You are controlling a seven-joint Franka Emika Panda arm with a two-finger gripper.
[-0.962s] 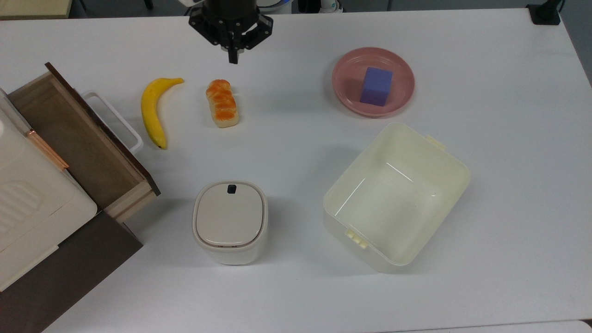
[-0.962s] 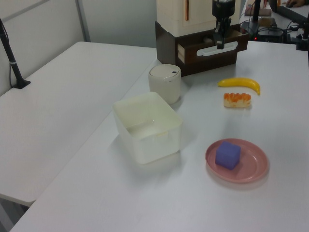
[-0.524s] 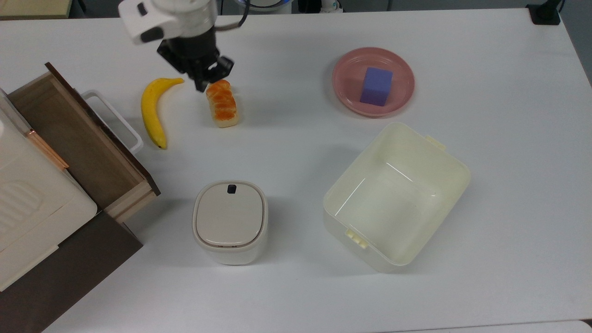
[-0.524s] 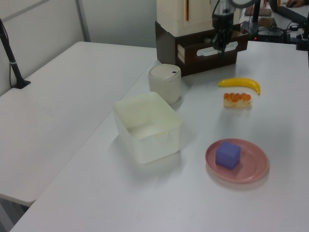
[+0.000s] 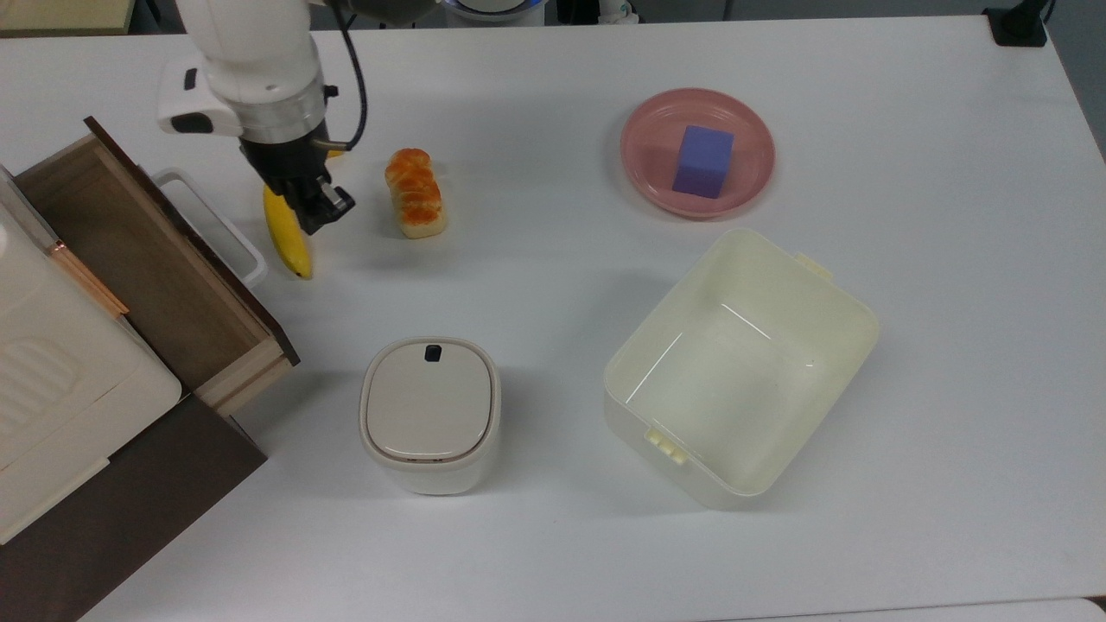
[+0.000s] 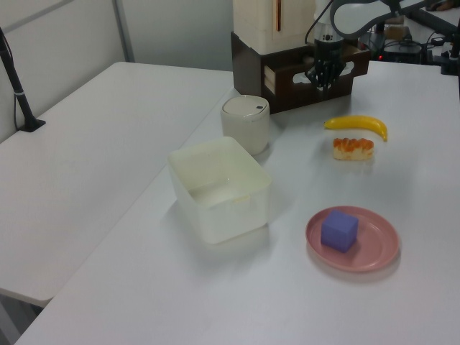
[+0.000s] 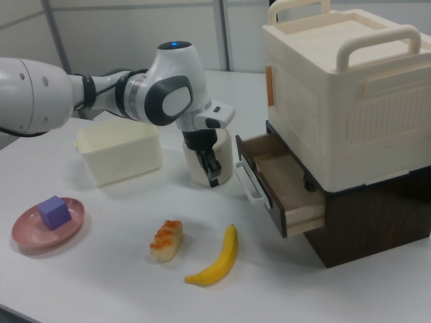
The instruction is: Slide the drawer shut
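Just off the drawer's front hangs the gripper [image 5: 318, 214], pointing down above the bench [image 5: 553, 536]; its fingers [image 7: 213, 169] look pressed close together with nothing between them, though the gap is hard to read. Under them in the top view lies the banana [image 5: 288, 240], and on the top view's right of them the bread roll [image 5: 416, 192].

On the top view's left of the fingers, near but apart, stands the drawer [image 5: 147, 259], pulled well out of the dark brown cabinet [image 7: 377, 215], its white loop handle [image 7: 250, 184] facing the fingers and its wooden inside bare but for a small dark thing at the back. A cream case [image 7: 350, 87] sits on top of the cabinet.

Farther out are the small lidded bin [image 5: 429, 415], the cream tub [image 5: 739, 367] and the pink plate [image 5: 648, 173] carrying 1 purple block [image 5: 702, 161].

The drawer is probably light and stiff, a rigid wooden box that should slide straight if pushed squarely. No grip seems needed: pressing the fingers flat against the dark front panel [image 7: 259, 182], near its middle beside the handle, should keep it from skewing. The handle's thin bar is likely the weaker place to push.
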